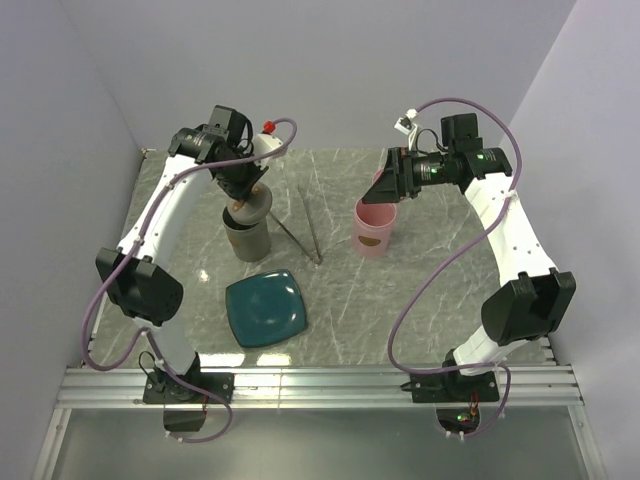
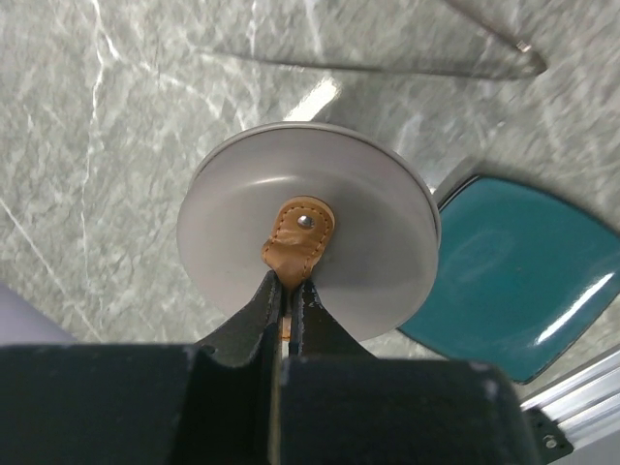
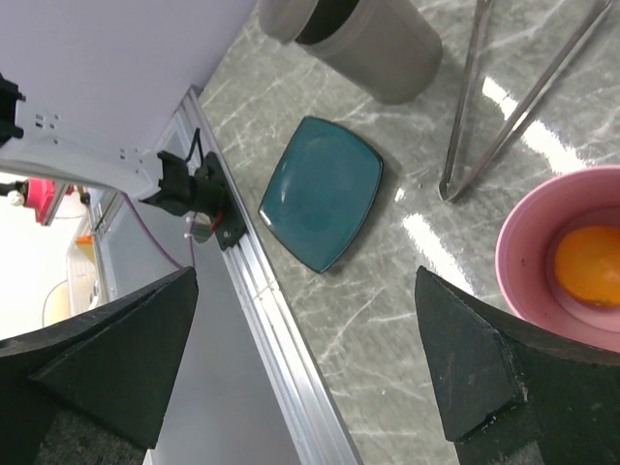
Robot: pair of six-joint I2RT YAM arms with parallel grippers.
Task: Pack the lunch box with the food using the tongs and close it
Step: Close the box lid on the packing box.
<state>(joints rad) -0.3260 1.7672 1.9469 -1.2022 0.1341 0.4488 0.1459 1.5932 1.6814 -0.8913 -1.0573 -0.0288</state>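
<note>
1. The left gripper [image 2: 289, 291] is seen clenched on the brown tab [image 2: 300, 231] at the centre of a round grey lid [image 2: 368, 223], with the two jaws pressed together on the leather.
2. In the top view, the lid is held at the mouth of an upright grey container [image 1: 248, 238] at the left of the table [image 1: 430, 270]. It cannot be told whether the lid rests on the rim or is held just off it.
3. The right gripper [image 3: 308, 291] is held with its jaws spread wide and nothing is gripped between them.
4. This gripper is placed above a pink container [image 1: 372, 232], which is set upright on the right half of the table.
5. A round orange piece [image 3: 588, 263] is seen lying inside the pink container in the right wrist view.
6. The tongs [image 1: 300, 225] are laid flat on the table between the grey container and the pink container and are touched by neither gripper. Their joined end is turned toward the near side and their arms are spread toward the far side.
7. A teal square plate [image 1: 266, 308] is set on the table nearer the arm bases, just in front of the grey container, and nothing is seen lying on it.
</note>
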